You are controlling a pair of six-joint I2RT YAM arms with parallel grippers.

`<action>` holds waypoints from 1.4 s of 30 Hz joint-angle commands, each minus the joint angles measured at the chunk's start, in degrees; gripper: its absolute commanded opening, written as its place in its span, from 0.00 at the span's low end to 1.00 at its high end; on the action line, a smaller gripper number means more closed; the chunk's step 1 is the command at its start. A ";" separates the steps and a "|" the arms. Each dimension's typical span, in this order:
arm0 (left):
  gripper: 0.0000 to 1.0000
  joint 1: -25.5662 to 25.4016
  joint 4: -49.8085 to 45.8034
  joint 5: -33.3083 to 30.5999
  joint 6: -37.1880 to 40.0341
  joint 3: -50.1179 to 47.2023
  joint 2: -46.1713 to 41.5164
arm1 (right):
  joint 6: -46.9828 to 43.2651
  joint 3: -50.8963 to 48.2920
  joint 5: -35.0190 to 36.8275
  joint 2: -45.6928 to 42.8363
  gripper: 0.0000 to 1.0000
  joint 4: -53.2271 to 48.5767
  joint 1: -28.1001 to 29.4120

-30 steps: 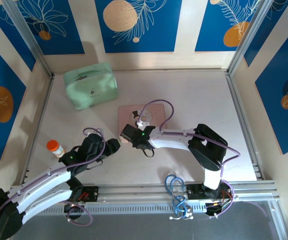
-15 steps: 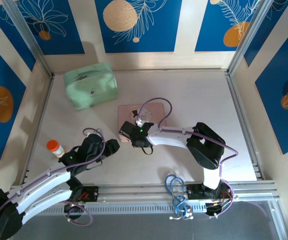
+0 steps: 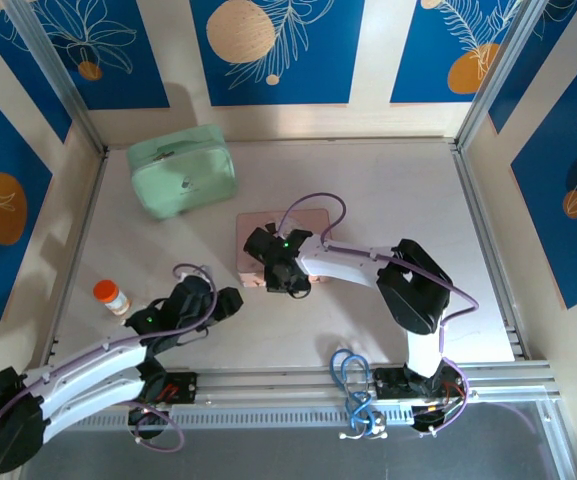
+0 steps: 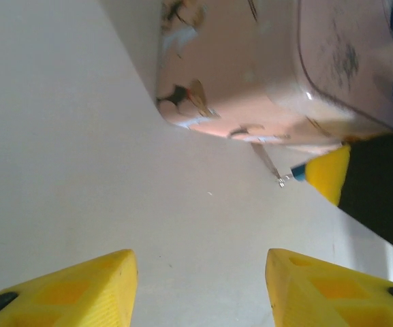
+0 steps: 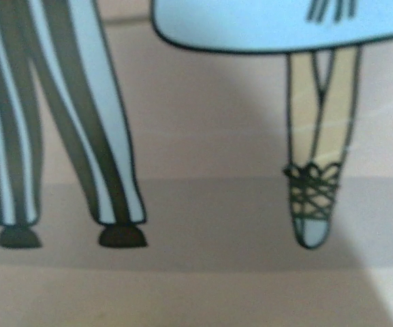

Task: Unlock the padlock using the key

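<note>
Pink tin (image 3: 250, 232): right gripper (image 3: 264, 268) has shifted to its near edge; closure indeterminate.
Left gripper (image 4: 199, 286): open, empty.
Padlock (image 4: 297, 175): at right fingertip; pickup probably beginning.

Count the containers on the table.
3: mint-green soft case far left; flat pink picture tin mid-table, partly under the right arm; small orange-capped bottle near left. More may be hidden.

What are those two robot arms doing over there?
The right gripper is down at the near edge of the pink tin, with a tiny blue and silvery thing, probably the padlock, at its tip. The left gripper hovers open just in front, pointed that way.
</note>
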 commanded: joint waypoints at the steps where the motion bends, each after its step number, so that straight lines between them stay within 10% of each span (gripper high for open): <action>1: 0.53 -3.87 7.36 -0.40 -2.29 -1.45 2.76 | -2.47 3.48 -5.64 0.95 0.14 -4.55 -0.69; 15: 0.42 -10.82 34.54 -5.34 3.61 -4.09 23.11 | -6.96 6.65 -14.84 0.45 0.11 -9.18 -4.67; 19: 0.37 -10.91 36.95 -7.27 4.14 -4.75 23.24 | -7.68 7.01 -6.33 -0.79 0.36 -10.80 -3.09; 26: 0.37 -11.13 26.58 -12.24 2.19 -6.56 12.94 | 1.00 -5.55 14.36 -4.30 0.65 2.52 4.33; 42: 0.35 -11.87 15.64 -16.00 1.04 -7.93 2.01 | 4.34 -7.30 23.09 0.84 0.57 13.92 7.43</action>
